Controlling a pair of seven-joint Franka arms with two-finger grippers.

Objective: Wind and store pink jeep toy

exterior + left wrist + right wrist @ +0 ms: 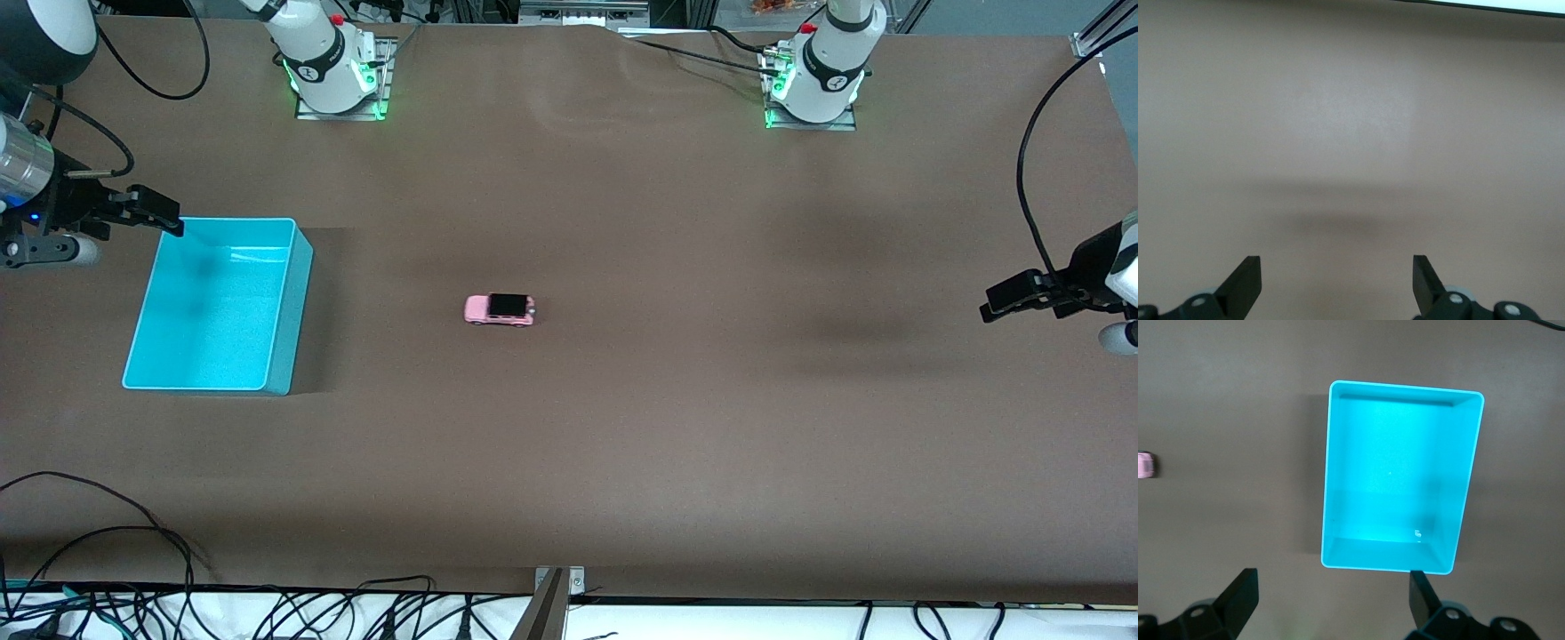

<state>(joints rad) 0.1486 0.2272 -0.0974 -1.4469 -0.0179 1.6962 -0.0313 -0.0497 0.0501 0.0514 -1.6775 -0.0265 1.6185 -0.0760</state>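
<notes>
The pink jeep toy [500, 309] stands on its wheels in the middle of the brown table, black roof up. Only its pink end [1145, 465] shows at the edge of the right wrist view. An empty cyan bin [218, 304] sits toward the right arm's end of the table. My right gripper [153, 213] hangs open in the air by the bin's corner, nothing between its fingers [1239, 595]. My left gripper [1009, 300] waits open above the bare table at the left arm's end, well apart from the jeep; its fingers [1245, 277] frame only table.
The arms' bases [338, 62] [813, 76] stand along the table edge farthest from the front camera. Cables [133, 551] trail over the nearest edge. Brown table surface [711, 400] surrounds the jeep on all sides.
</notes>
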